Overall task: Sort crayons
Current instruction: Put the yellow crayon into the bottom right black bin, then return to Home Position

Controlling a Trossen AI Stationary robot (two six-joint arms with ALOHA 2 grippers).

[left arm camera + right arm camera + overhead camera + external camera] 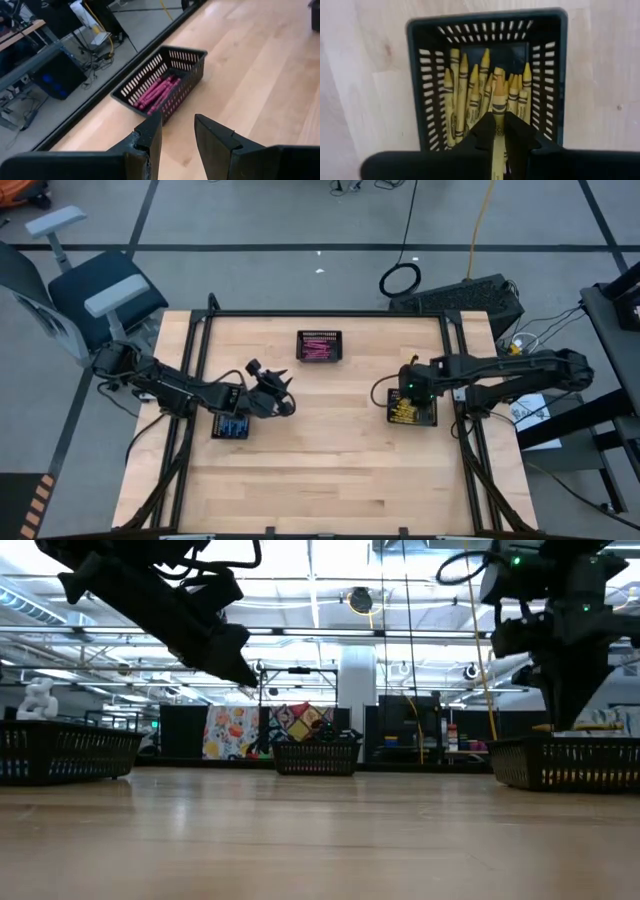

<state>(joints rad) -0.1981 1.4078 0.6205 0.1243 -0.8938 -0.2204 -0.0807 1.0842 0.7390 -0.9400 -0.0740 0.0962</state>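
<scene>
Jaws of the right gripper clench a yellow wax crayon above the right black mesh basket; left gripper hovers parted, empty, mid-table.

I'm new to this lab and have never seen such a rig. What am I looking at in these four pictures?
Two dark robot arms work at a wooden table, sorting crayons by colour into three black baskets. One picture looks down from above, one looks level across the tabletop, and two come from cameras on the wrists. The pink crayons lie in the far middle basket, blue crayons in the basket on the left. The right gripper hangs over the basket of yellow crayons, pinching one yellow crayon. The left gripper is open and empty above the table.
</scene>
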